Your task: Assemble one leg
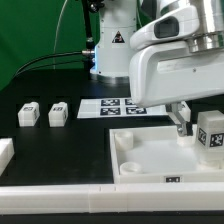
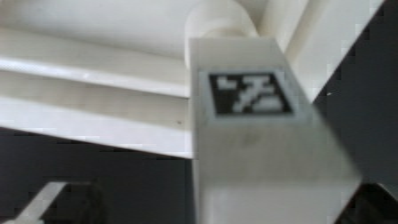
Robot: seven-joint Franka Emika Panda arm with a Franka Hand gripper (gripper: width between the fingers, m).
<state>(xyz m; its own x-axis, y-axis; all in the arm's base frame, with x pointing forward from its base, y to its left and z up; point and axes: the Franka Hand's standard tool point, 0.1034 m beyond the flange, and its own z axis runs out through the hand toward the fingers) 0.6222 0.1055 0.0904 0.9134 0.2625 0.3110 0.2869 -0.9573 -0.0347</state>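
One leg (image 1: pixel 210 135), a small white block with a square marker tag, stands upright at the right corner of the large white panel (image 1: pixel 140 160). My gripper (image 1: pixel 200 122) hangs over it, and one black finger (image 1: pixel 182 122) shows just beside the leg on the exterior view's left. In the wrist view the leg (image 2: pixel 249 110) runs straight between the fingers of my gripper (image 2: pixel 214 205), tag facing the camera. A dark gap separates it from one finger (image 2: pixel 39 205), so the jaws stand open around the leg. The panel (image 2: pixel 71 90) lies behind it.
Two more legs (image 1: pixel 28 114) (image 1: pixel 58 114) stand on the black table at the exterior view's left. The marker board (image 1: pixel 112 105) lies behind the panel by the arm's base. A white block (image 1: pixel 5 155) sits at the left edge, and a long white rail (image 1: pixel 100 195) runs along the front.
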